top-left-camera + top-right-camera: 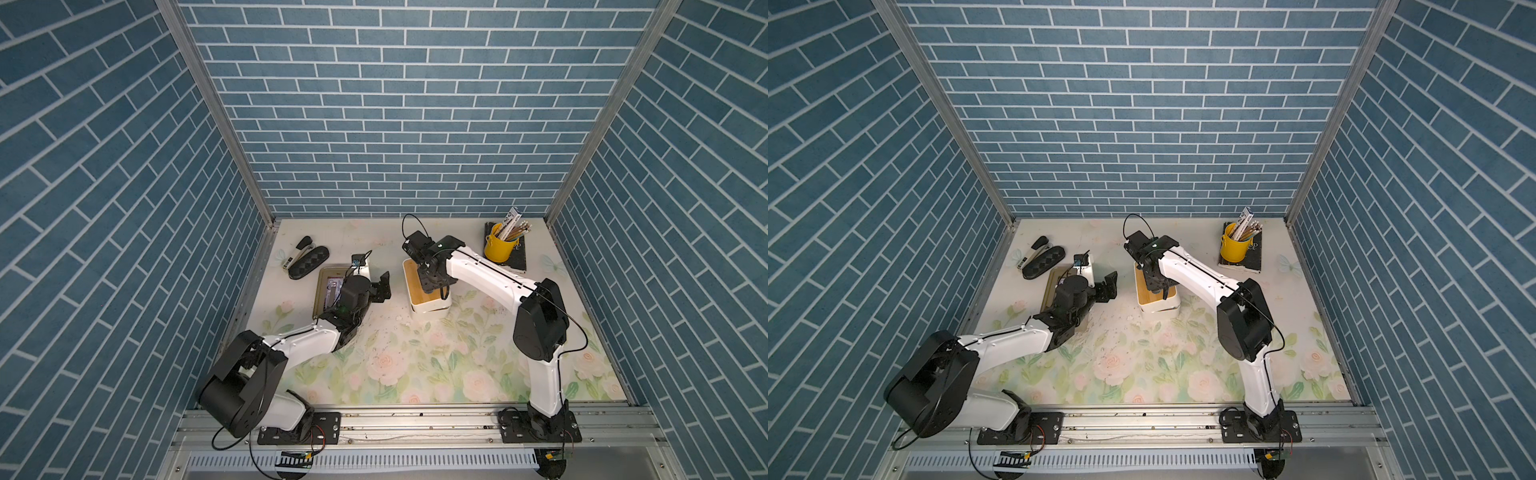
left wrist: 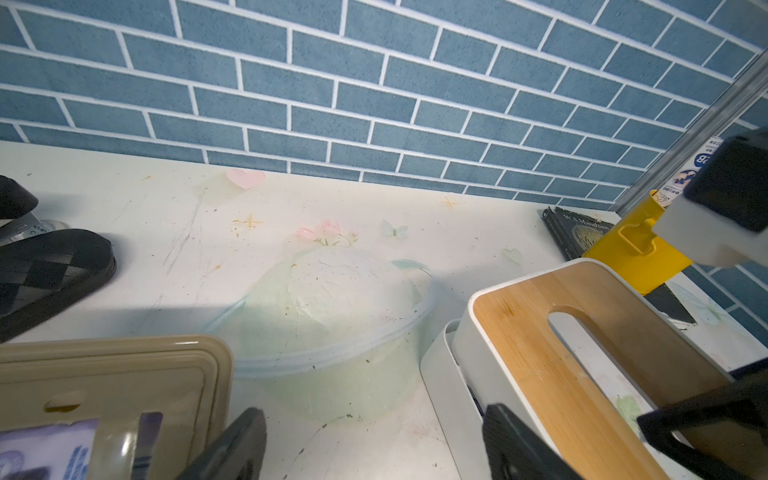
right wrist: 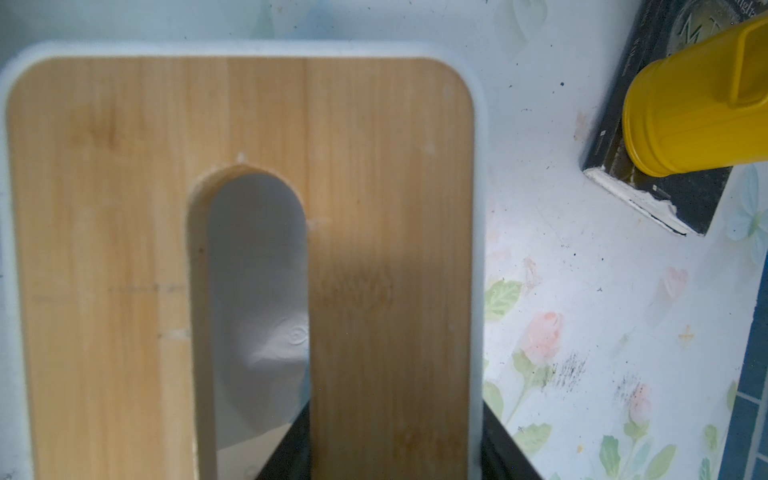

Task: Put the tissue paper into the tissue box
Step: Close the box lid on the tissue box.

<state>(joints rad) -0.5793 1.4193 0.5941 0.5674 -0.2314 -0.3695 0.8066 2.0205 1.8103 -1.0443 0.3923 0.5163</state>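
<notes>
Centrally, tissue box (image 1: 430,307) with wooden lid (image 1: 417,282), long axis and slot (image 3: 253,249) running up-down the frame, tissue paper (image 3: 282,336) inside below slot, right gripper (image 3: 395,432) jaws clamping tissue box, left gripper (image 1: 382,289) jaws wide, empty, yellow cup (image 1: 496,249) holding pencils (image 1: 519,228) upper right

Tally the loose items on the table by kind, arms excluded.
Tissue box: 1
Stapler: 1
Black woven case: 1
Tan tray: 1
Yellow cup: 1 (pencils inside too small to count)
Book, under the cup: 1
Total: 6
</notes>
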